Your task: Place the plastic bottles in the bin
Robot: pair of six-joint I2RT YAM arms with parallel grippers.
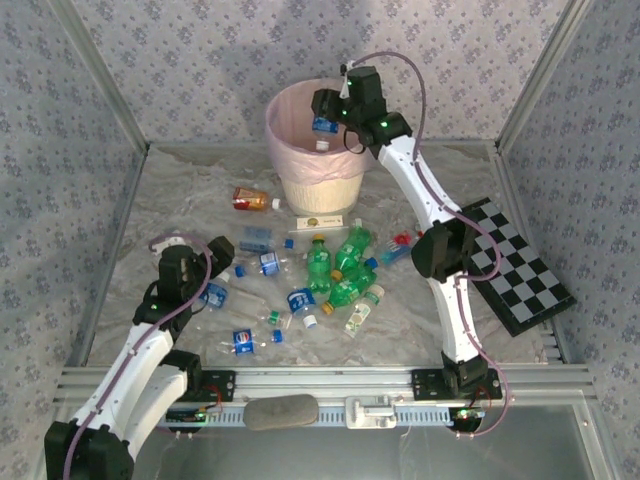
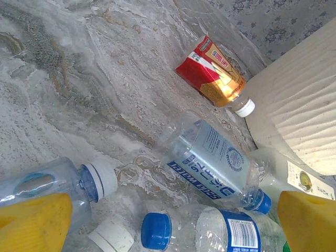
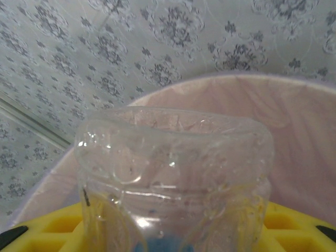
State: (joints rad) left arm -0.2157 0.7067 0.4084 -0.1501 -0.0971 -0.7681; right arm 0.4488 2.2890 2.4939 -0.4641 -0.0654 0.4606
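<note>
TOP EXTERNAL: fixed, high, above and behind arm bases; faces down and toward far wall. Wide view: whole grey marbled table top [image 1: 180, 205], round cream wastebasket with pink bag liner [image 1: 318, 190] at far centre.

LEFT WRIST: low and close over table, left of centre; faces far. Left gripper [image 2: 173, 223], yellow pads [image 2: 32, 223] in bottom corners. Shared with top view: orange-red labelled bottle [image 2: 212, 71], cream wastebasket wall.

RIGHT WRIST: very near, level with wastebasket mouth, faces far wall. Crushed clear plastic bottle [image 3: 173, 168] in foreground. Shared with top view: pink liner rim.
</note>
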